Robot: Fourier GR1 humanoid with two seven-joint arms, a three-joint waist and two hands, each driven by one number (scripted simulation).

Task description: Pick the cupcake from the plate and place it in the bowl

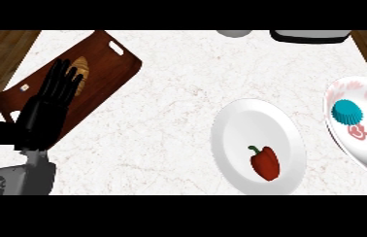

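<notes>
A cupcake (347, 111) in a teal wrapper lies on the patterned plate (342, 91) at the right edge, next to a pink mark inside it. On the white plate (246, 127) right of centre lies a red bell pepper (264, 162). My left hand (49, 101) shows at the left, open with fingers straight and up, above the cutting board. My right hand does not show.
A brown wooden cutting board (108, 71) with a loaf of bread (82, 69) lies at the upper left. A grey round object (234, 33) and a dark appliance (309, 36) stand at the back edge. Wooden surfaces show at both top corners.
</notes>
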